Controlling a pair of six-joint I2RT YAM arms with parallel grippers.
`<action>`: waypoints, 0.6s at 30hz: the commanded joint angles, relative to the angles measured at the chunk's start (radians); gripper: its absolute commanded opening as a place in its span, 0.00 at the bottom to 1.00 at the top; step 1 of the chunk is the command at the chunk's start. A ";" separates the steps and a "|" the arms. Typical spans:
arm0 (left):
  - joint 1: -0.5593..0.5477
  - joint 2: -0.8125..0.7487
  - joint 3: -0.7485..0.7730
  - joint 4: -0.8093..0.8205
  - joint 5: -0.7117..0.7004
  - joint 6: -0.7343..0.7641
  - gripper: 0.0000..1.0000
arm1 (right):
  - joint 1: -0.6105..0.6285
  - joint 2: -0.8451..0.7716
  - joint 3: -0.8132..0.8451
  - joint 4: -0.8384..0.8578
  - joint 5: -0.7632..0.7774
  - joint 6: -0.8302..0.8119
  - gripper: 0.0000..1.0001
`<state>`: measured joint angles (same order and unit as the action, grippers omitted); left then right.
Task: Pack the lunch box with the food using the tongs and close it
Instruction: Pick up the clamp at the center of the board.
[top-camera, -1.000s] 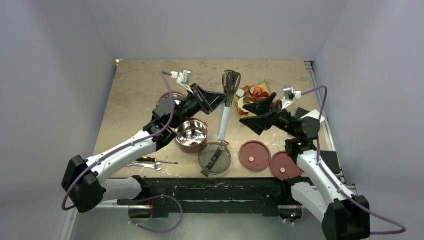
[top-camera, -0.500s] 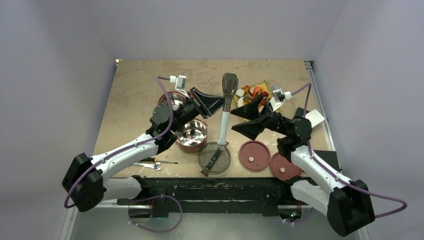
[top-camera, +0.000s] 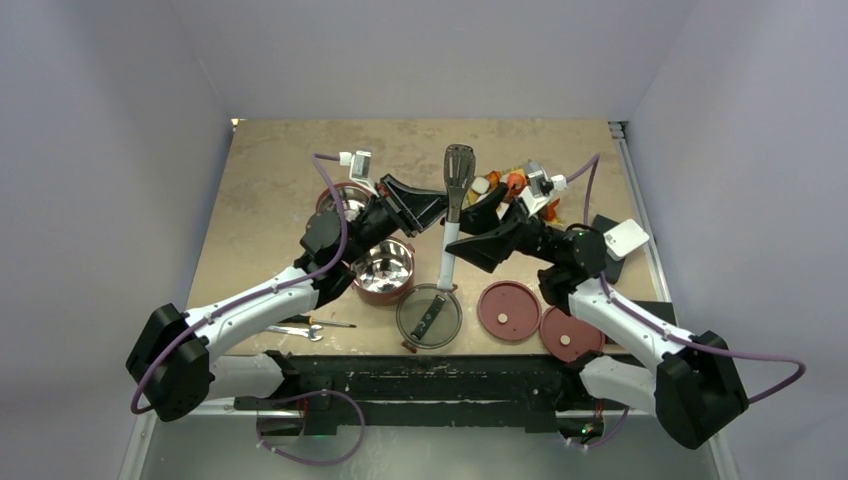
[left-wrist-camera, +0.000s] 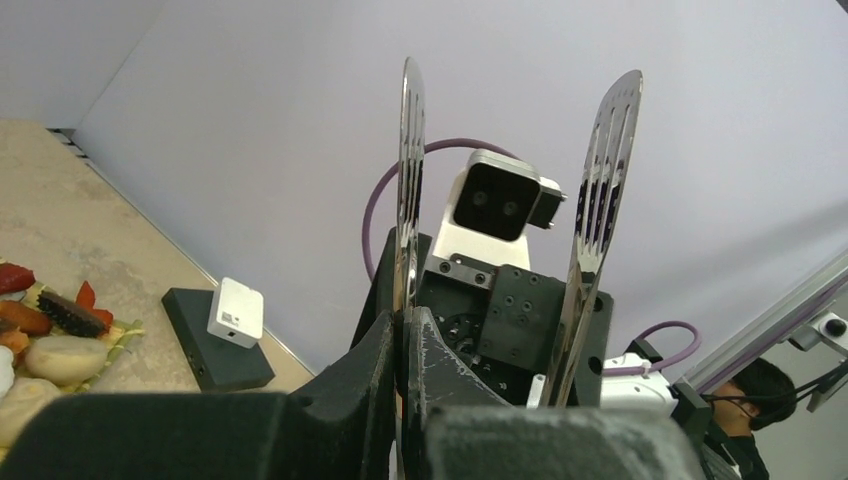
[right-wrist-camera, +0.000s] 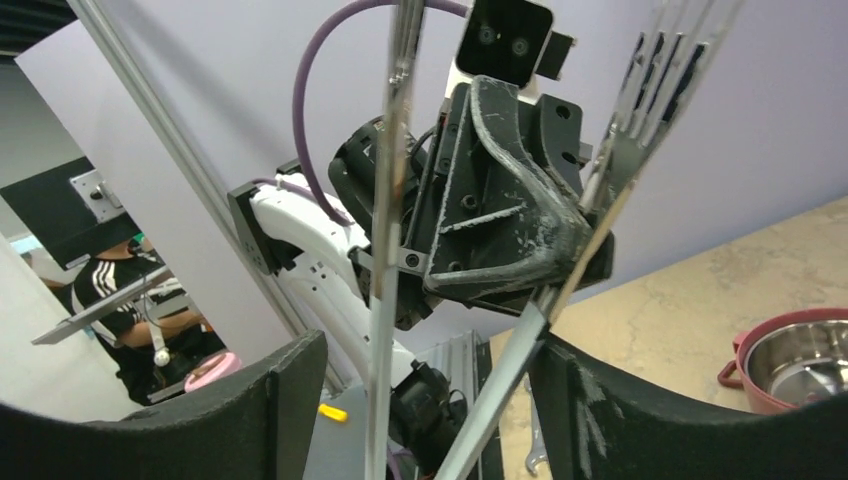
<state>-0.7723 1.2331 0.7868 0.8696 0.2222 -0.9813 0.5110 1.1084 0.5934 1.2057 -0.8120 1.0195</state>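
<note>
The lunch box lay in separate parts on the tan, mottled surface (top-camera: 260, 200). The near bowl (top-camera: 372, 292), dusty red outside with side handles, showed only its shiny steel inside. The far bowl (top-camera: 337, 194) sat just beyond it, mostly hidden under the left arm, so I cannot tell what it held. To the right along the near edge lay the round, dark see-through top lid (top-camera: 429, 316) with a strap handle across it. Beyond that were two flat red disc lids, one (top-camera: 509, 311) just beside the other (top-camera: 568, 333), each with a pale spot at its middle.

The food (top-camera: 512, 183) was heaped on a yellow mat (top-camera: 527, 168) at the far right of centre, outside both bowls. The left wrist view showed a beige round piece (left-wrist-camera: 60, 357), a ridged brown chunk (left-wrist-camera: 70, 312) and red bits.

The tongs (top-camera: 449, 250), slim polished metal with slotted tips, stood lifted above the middle of the surface, tips toward the far side. The left pincer (left-wrist-camera: 404, 330) was clenched on one of their two arms. The right pincer (right-wrist-camera: 430, 345) was spread wide, with both arms of the tongs between its fingers. I cannot tell whether it touched them.

A small silver wrench (top-camera: 290, 330) and a screwdriver (top-camera: 322, 321) lay near the left arm's base.
</note>
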 joint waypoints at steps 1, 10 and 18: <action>0.007 0.005 -0.006 0.082 -0.005 0.005 0.00 | 0.012 0.018 0.050 0.111 0.046 0.033 0.68; 0.006 0.003 0.003 0.009 -0.027 0.100 0.00 | 0.014 -0.003 0.027 0.037 0.138 0.015 0.51; 0.007 0.005 -0.006 -0.031 -0.064 0.185 0.00 | 0.017 -0.005 0.058 -0.059 0.149 -0.017 0.73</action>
<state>-0.7723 1.2407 0.7872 0.8532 0.1867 -0.8665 0.5228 1.1164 0.5964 1.1233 -0.6949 1.0256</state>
